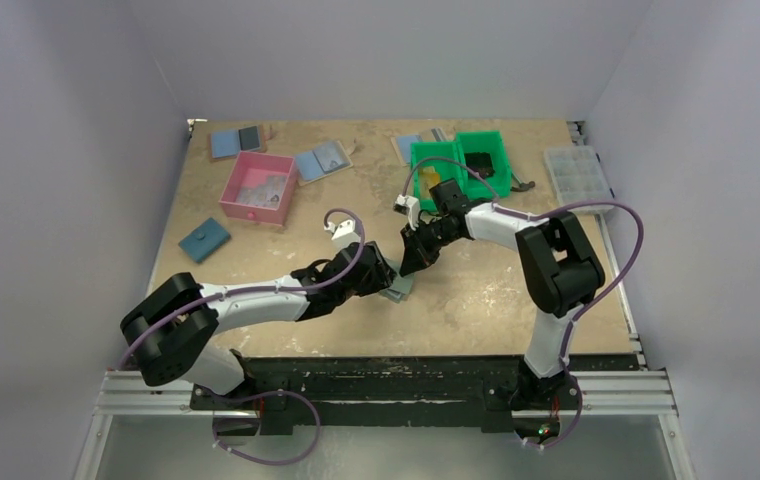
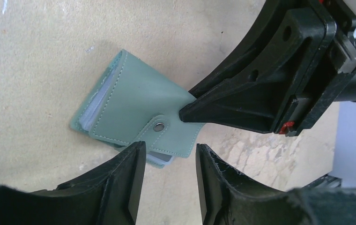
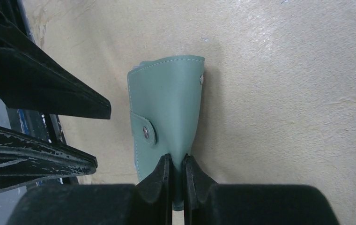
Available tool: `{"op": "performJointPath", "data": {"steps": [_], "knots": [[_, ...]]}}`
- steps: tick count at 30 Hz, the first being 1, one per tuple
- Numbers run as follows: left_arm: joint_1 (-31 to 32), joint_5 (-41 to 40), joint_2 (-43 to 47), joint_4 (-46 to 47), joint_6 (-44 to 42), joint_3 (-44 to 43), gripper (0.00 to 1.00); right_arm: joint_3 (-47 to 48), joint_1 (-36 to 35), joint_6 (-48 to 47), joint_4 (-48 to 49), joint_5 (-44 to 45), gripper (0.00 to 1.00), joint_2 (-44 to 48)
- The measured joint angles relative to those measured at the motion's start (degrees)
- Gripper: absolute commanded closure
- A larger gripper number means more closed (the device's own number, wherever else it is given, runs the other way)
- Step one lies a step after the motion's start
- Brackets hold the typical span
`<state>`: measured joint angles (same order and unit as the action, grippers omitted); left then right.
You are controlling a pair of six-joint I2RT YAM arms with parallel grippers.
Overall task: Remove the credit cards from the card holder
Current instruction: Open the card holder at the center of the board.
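Right wrist view: the right gripper (image 3: pixel 176 161) is pinched tight on the holder (image 3: pixel 166 103), clamping its 6 o'clock edge. The holder is folded shut, strap (image 3: pixel 144 131) snapped, tilted, with the pinched edge raised. In the left wrist view the left gripper (image 2: pixel 169 150) has its jaws apart, with the holder's edge just at the gap at 6 o'clock, nothing clamped. Seen from the top, the holder sits toward 6 o'clock of the table's middle, between both grippers.

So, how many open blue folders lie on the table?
3 folders: one at the back left, one right of the pink box, one left of the green bin. Others may be hidden.
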<state>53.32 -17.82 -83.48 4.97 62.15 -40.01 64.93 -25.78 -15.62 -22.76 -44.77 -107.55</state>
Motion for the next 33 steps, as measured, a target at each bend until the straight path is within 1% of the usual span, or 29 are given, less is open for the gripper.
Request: {"op": "performJointPath", "data": {"steps": [1,4,9,12,17,27,33], "knots": [[0.0,0.1,0.0,0.0,1.0,0.0,0.57,0.0,0.0,0.0,0.0,-0.1,0.92,0.1],[0.0,-0.1,0.0,-1.4,5.2,-0.1,0.61,-0.1,0.0,0.0,-0.1,-0.2,0.92,0.8],[0.0,-1.6,-1.5,-10.1,12.2,-3.0,0.63,-1.2,-0.1,-0.2,0.0,-0.1,0.92,3.1],[0.0,-2.2,-2.7,-13.5,14.9,-5.5,0.63,-1.4,-0.1,-0.5,0.1,0.0,0.92,4.1],[0.0,-2.2,-3.5,-15.4,16.7,-7.7,0.62,-1.8,-0.1,-1.0,0.1,0.0,0.92,4.5],[-0.1,-2.1,-4.1,-15.6,18.2,-8.1,0.59,-2.6,-0.2,-1.3,0.6,0.2,0.92,6.1],[-0.5,-2.1,-7.6,-18.2,19.3,-12.7,0.6,-2.6,-0.5,-1.5,0.7,0.4,0.92,6.6]]}}
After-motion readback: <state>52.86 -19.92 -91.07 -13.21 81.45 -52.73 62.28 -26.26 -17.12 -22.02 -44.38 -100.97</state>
